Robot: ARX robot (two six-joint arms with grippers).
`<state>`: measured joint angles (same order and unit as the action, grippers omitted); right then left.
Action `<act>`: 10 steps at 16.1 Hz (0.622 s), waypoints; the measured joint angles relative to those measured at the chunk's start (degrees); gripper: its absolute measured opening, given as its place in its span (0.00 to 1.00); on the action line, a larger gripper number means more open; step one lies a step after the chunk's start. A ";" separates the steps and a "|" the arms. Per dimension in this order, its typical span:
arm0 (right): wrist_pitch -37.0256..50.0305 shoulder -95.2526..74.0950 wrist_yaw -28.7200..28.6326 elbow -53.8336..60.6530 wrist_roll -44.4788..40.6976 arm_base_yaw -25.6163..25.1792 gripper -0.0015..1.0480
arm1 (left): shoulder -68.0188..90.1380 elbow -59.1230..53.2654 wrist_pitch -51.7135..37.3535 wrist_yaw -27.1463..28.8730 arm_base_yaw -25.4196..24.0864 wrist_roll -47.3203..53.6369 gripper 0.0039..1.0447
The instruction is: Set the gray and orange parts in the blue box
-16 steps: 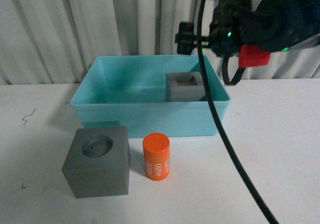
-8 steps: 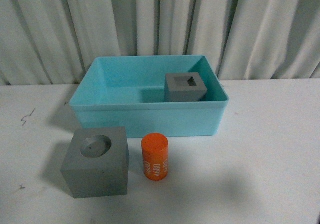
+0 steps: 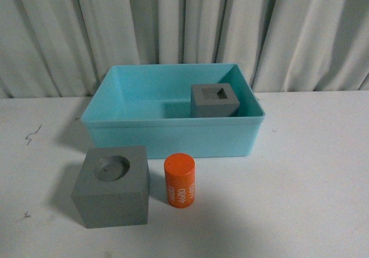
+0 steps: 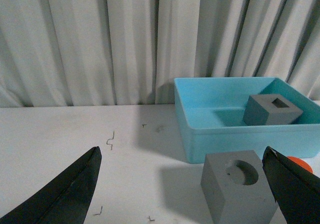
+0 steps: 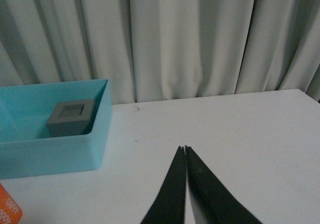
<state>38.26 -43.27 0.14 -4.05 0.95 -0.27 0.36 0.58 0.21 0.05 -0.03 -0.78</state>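
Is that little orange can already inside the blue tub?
No, the orange can stands on the table outside the blue tub, beside a gray cube.

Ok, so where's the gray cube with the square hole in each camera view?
Front view: the square-recess cube sits inside the blue box, in its near right part.
Left wrist view: the cube is in the box, beyond the round-recess cube.
Right wrist view: the cube is in the box, near the wall beside the bare table.
Shared landmark: the blue box, visible in all three views.
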 joint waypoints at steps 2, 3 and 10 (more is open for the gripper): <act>0.20 4.02 0.00 2.56 -0.57 0.00 0.02 | 0.00 0.00 0.00 -0.04 0.00 0.00 0.94; -4.13 7.85 0.02 3.39 -0.61 0.00 0.02 | 0.00 0.00 0.00 -0.02 0.00 0.00 0.94; -17.14 22.27 0.02 3.39 -0.61 0.00 0.02 | 0.00 0.00 0.00 -0.02 0.00 -0.02 0.94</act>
<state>21.12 -20.99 0.16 -0.67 0.34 -0.27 0.36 0.58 0.21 0.03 -0.03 -0.80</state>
